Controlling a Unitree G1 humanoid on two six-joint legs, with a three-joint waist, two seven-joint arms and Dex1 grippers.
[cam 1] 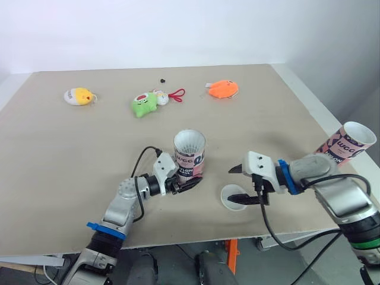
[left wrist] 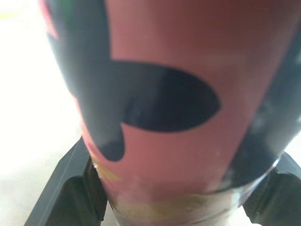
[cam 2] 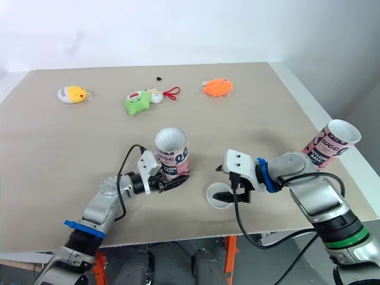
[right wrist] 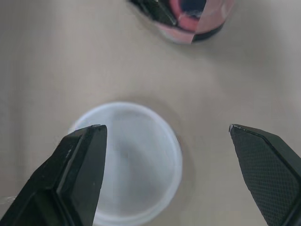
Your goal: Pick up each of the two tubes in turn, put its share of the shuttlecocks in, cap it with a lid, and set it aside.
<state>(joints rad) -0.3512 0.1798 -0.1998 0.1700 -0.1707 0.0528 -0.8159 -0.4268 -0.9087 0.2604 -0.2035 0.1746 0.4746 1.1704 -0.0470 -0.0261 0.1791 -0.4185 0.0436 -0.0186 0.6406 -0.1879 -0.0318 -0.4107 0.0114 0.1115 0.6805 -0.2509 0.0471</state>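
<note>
A pink and black tube (cam 1: 190,154) stands upright near the table's front middle, with white shuttlecock feathers showing in its open top. My left gripper (cam 1: 185,184) is shut on the tube's lower part (left wrist: 178,117). A white round lid (cam 1: 234,198) lies flat on the table just right of the tube. My right gripper (cam 1: 241,184) hovers open over the lid (right wrist: 127,160), one finger above it and the other off to one side. A second pink tube (cam 1: 346,143) stands at the table's right edge, capped with a white lid.
Soft toys lie at the back of the table: a yellow one (cam 1: 79,96), a green one (cam 1: 144,104) with a red loop, and an orange one (cam 1: 222,89). A small black bit (cam 1: 161,79) lies behind them. The table's front edge (cam 1: 196,240) runs close below both grippers.
</note>
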